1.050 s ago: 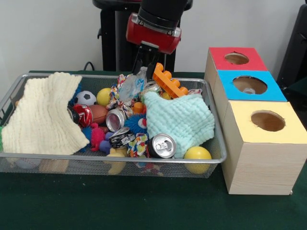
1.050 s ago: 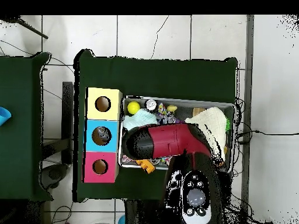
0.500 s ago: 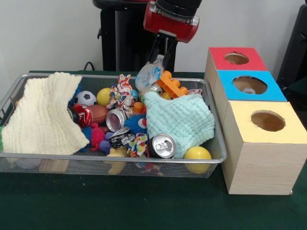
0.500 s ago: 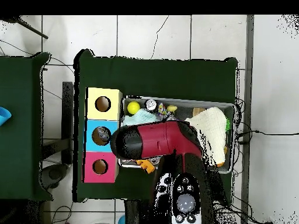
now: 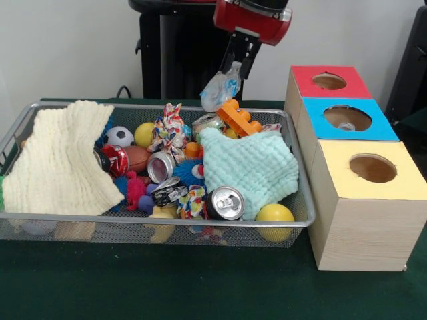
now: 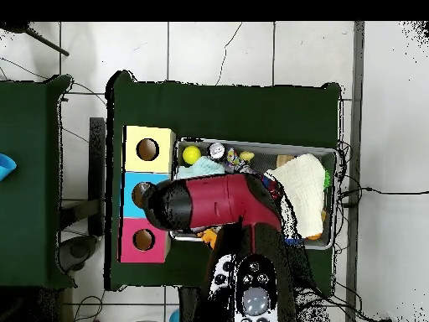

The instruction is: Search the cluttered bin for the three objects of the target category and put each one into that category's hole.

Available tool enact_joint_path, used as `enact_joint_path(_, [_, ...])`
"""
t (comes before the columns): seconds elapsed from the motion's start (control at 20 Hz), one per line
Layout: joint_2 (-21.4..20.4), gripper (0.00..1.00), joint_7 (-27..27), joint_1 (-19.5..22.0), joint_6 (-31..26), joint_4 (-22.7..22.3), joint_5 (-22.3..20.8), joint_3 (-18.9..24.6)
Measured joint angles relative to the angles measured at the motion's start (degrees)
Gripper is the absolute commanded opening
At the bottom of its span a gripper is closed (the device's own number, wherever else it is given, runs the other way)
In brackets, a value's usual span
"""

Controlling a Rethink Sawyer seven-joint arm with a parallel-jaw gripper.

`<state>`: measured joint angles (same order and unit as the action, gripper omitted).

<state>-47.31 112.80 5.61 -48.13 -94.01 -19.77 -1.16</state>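
Above the bin's (image 5: 155, 220) far rim, your end effector (image 5: 238, 63) pinches a crumpled clear plastic bottle (image 5: 221, 87) by one edge, so it may slip loose before reaching the blue box's hole (image 5: 347, 118).

One camera sits raised across the desk (image 5: 167, 287), close in, looking down at a slant into the wire bin (image 5: 153, 223) and onto the three-hole box (image 5: 360, 200); the desk fills the lower part of its frame. The other hangs high above, looking straight down, much farther off, taking in the whole desk (image 6: 226, 105), the floor tiles around it and a second desk at the side. Both views share the bin (image 6: 323, 153), the box (image 6: 148, 151) and the red arm (image 6: 218, 201).
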Motion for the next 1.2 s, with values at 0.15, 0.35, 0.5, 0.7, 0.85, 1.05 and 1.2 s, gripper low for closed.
enact_joint_path(0.15, [0.0,0.0,0.0,-0.8,-0.9,0.2,0.3,0.0])
enact_joint_path(0.35, [0.0,0.0,0.0,-2.0,-1.7,0.6,0.9,0.0])
enact_joint_path(0.5, [0.2,0.0,0.0,-3.0,-1.9,1.1,1.7,0.0])
enact_joint_path(0.7, [0.6,0.0,0.0,-4.3,-2.6,2.0,2.4,0.0])
enact_joint_path(0.85, [1.0,0.0,0.0,-5.6,-3.9,3.3,3.2,0.0])
enact_joint_path(1.05, [1.5,0.0,0.0,-7.1,-5.5,5.0,4.5,0.0])
enact_joint_path(1.2, [2.0,0.0,0.0,-8.2,-6.6,6.3,5.3,0.0])
